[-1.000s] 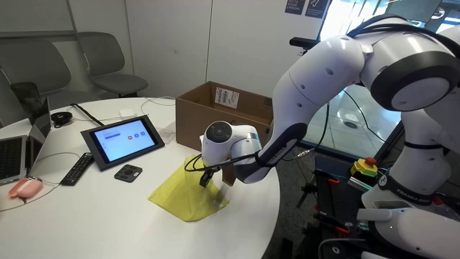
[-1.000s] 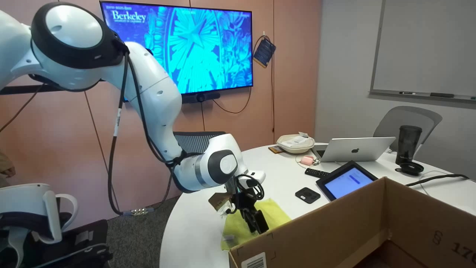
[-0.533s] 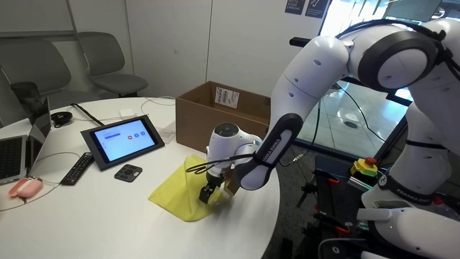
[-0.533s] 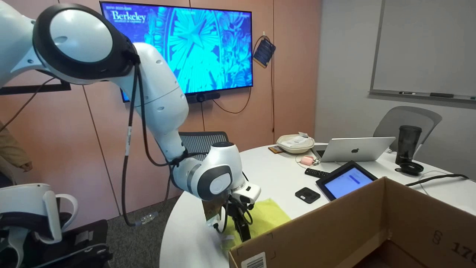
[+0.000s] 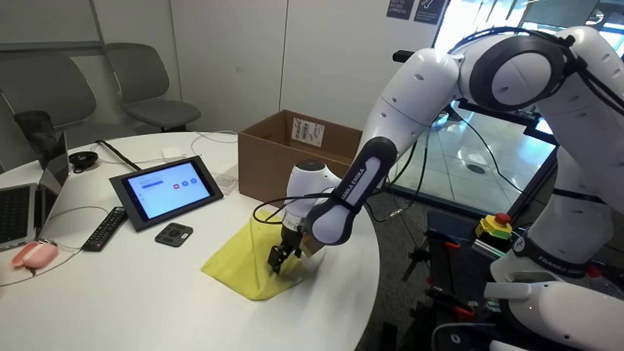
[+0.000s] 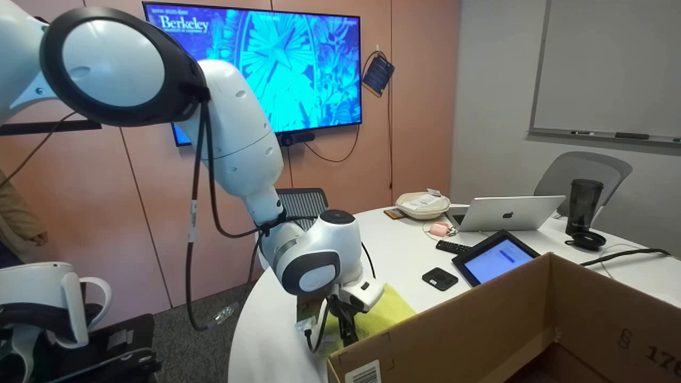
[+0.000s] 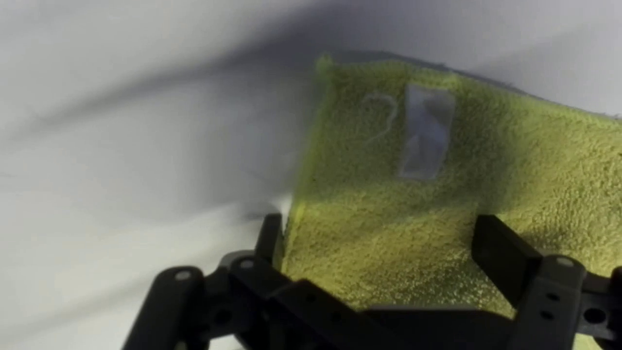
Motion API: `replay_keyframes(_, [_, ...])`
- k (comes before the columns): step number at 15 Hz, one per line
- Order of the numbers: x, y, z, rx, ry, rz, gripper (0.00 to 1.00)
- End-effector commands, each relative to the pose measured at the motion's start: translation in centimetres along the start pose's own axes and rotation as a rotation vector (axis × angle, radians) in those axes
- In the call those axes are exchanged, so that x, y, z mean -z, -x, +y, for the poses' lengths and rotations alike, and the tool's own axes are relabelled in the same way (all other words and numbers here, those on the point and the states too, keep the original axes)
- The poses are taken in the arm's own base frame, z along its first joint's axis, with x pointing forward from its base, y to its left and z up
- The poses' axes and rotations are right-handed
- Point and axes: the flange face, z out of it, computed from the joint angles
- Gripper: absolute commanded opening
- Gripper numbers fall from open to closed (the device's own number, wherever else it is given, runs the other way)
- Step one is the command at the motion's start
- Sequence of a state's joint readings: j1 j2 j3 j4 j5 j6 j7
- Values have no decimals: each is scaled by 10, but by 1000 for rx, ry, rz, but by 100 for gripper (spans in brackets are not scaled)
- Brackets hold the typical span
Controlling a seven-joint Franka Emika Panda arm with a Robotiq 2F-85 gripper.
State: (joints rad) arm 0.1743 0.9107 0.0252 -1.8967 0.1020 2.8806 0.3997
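Observation:
A yellow cloth (image 5: 234, 268) lies spread on the white round table in both exterior views. Over its near right part hangs my black gripper (image 5: 285, 263), pointing down with its jaws apart. In the wrist view the gripper (image 7: 379, 218) is wide, with nothing pinched between the fingers. There the left finger stands beside the edge of the cloth (image 7: 559, 165), while the right finger is over the fabric. A pale tag (image 7: 427, 133) sits near the cloth's corner, ahead of the jaws. Whether the fingertips touch the cloth, I cannot tell. The box wall partly hides the gripper (image 6: 348, 332) in an exterior view.
An open cardboard box (image 5: 287, 168) stands behind the cloth. A tablet on a stand (image 5: 165, 192), a small dark puck (image 5: 174, 234), a remote (image 5: 104, 229), a pink case (image 5: 36, 255) and a laptop (image 5: 19, 209) lie further off. The table edge (image 5: 373, 292) is near.
The arm has swung and its wrist has become more upright, bringing the gripper down over the cloth. The jaws stay wide, and the cloth keeps its place. A person's hand has appeared at one edge.

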Motion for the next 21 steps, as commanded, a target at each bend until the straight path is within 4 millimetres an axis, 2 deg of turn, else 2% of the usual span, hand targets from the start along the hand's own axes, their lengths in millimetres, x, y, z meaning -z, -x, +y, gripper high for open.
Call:
replay_keyframes(1, [-3, -3, -3, -12, -29, -18, 75])
replay_keyframes(3, [-3, -3, -3, -11, -30, -22, 70])
replay_keyframes(10, [7, -3, -17, 30, -39, -18, 12])
replay_keyframes(11, [9, -3, -19, 40, -40, -17, 9])
replay_keyframes(14, [18, -5, -26, 66, -37, -11, 2])
replay_keyframes(15, [20, -6, -27, 74, -36, -14, 8])
replay_keyframes(17, [24, -7, -30, 89, -33, -6, 10])
replay_keyframes(21, [42, -15, -41, 124, -24, 35, 10])
